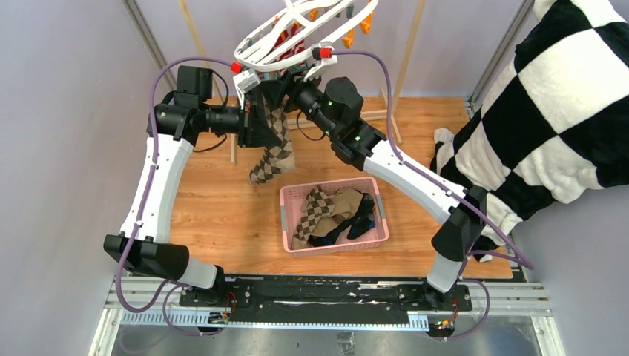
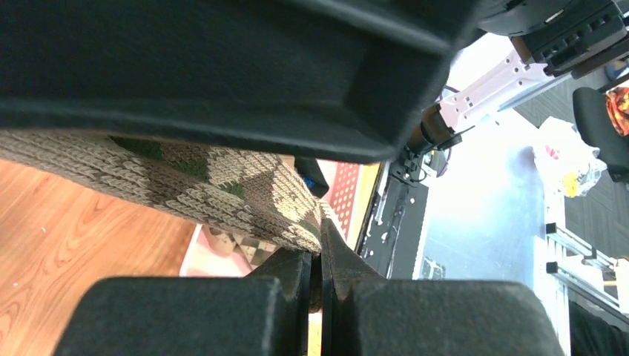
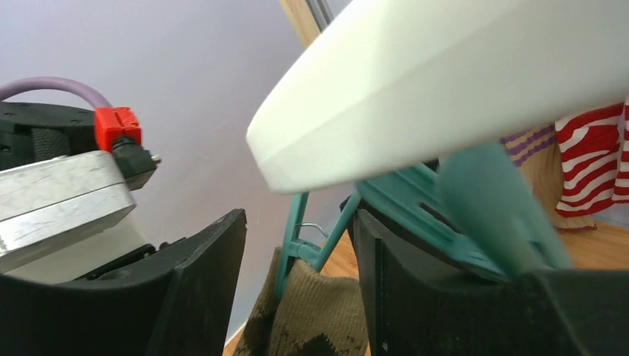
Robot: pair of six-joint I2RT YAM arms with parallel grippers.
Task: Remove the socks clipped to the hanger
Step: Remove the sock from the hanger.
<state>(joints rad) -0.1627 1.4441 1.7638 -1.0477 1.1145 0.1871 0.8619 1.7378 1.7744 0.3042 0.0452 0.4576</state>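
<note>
**Top view:** fixed camera above and behind my two arm bases [image 1: 200, 276], looking down from afar over the whole worktop [image 1: 222, 222].
**Left wrist view:** very near, sighting past my left pincer [image 2: 317, 256] along the argyle sock [image 2: 215, 185].
**Right wrist view:** very near, tilted upward between my right pincer's [image 3: 297, 222] fingers to the hanger [image 3: 445, 89].
All three views share that sock.

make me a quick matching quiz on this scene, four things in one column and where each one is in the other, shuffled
1 hanging argyle sock
2 pink basket
3 teal clip
4 checkered cloth

a far right of the scene
b socks lie inside
c inside the right end effector
d dangling over the table

Pairs: 1-d, 2-b, 3-c, 4-a
</note>
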